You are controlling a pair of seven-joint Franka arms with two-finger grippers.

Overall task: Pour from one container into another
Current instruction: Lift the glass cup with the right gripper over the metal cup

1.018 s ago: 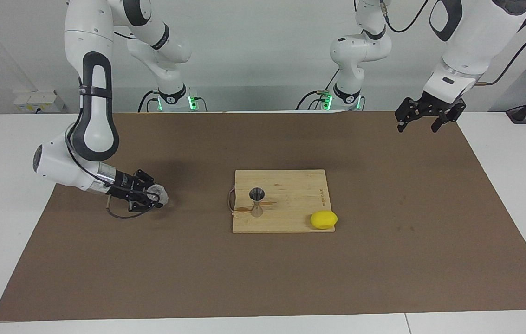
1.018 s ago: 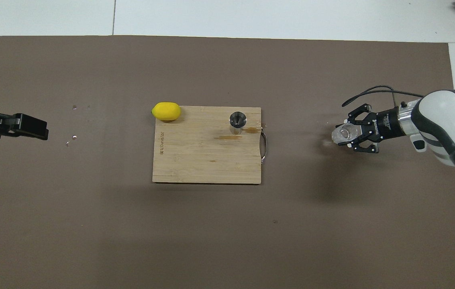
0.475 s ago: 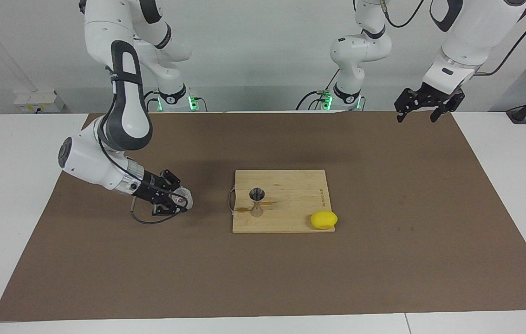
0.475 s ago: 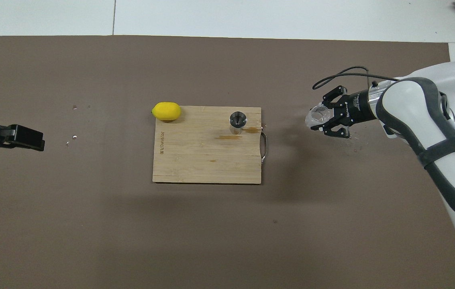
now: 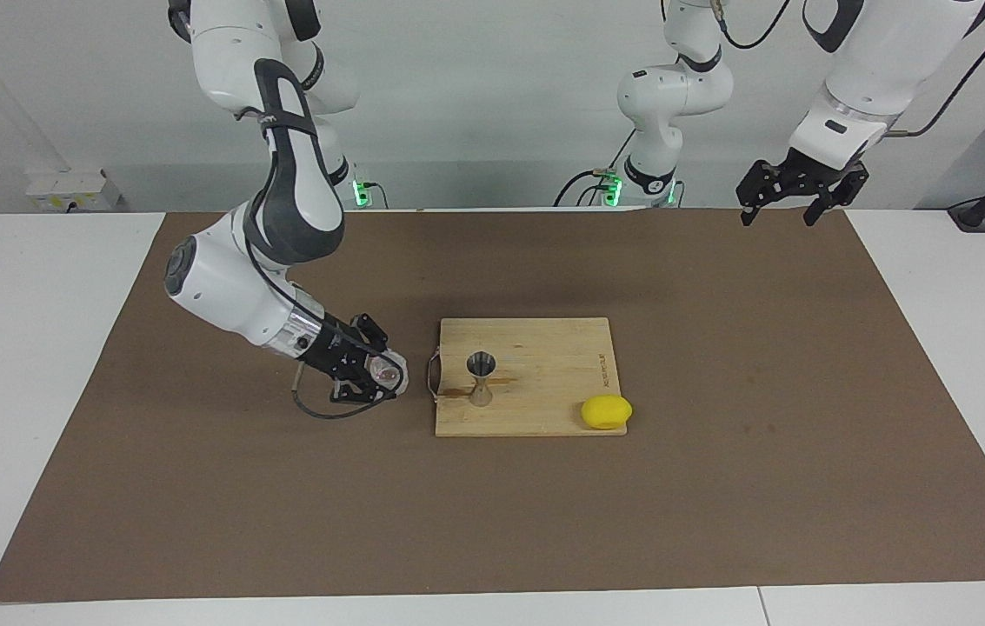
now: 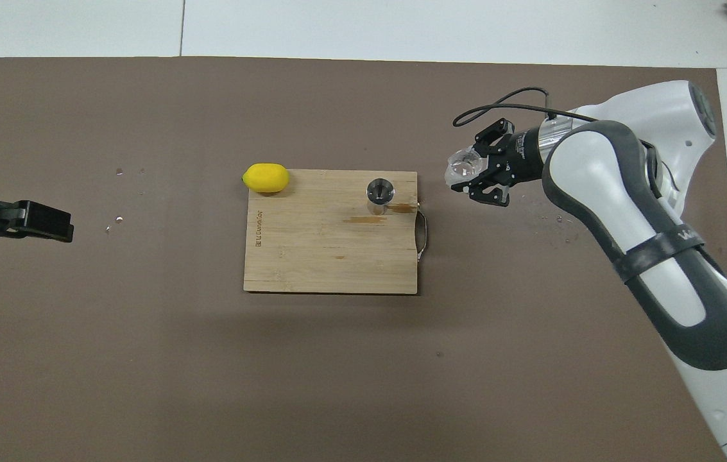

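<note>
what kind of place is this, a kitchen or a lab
Most likely a robot lab, not a kitchen: two arms are mounted at a plain white table covered by a brown mat, with bare walls and loose cables. The only kitchen items are a wooden board, jigger, lemon and glass cup.

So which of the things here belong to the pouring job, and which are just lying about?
Part of the job:
- glass cup, held in the right gripper over the mat beside the board
- steel jigger, upright on the board
- left gripper, open, waiting at its own end of the table

Lying about:
- wooden board
- lemon, at the board's corner
- brown mat
</note>
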